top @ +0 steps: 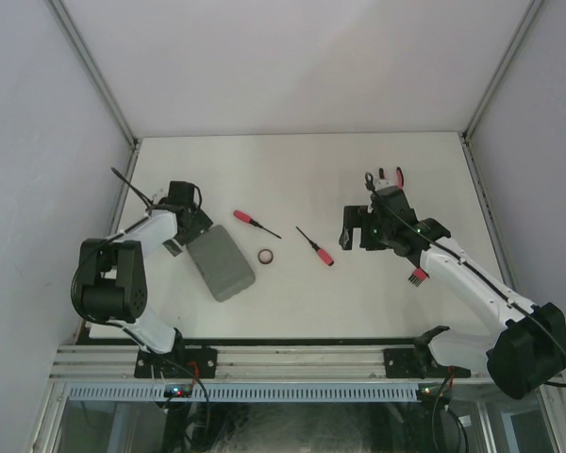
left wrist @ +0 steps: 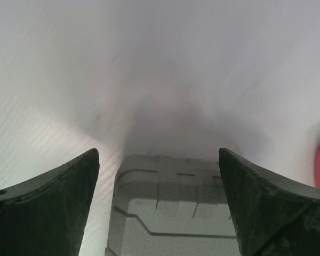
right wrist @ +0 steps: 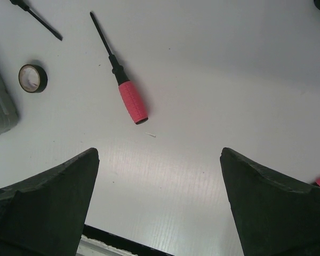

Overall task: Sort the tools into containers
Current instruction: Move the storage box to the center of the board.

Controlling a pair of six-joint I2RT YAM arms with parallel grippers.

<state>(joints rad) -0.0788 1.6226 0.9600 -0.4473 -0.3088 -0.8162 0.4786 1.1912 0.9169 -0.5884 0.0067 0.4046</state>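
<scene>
The grey case lies shut on the left of the table. My left gripper hovers at its far end, open; in the left wrist view the case sits low between the wide-apart fingers of that gripper. One red-handled screwdriver lies beyond the case, another in the middle, with a black ring between them. My right gripper is open over bare table, right of the second screwdriver. Red-handled pliers lie behind it and a comb-like piece lies under the arm.
The right wrist view shows the ring, the other screwdriver's tip, a corner of the case and the table's dark front edge. White walls enclose the table on three sides.
</scene>
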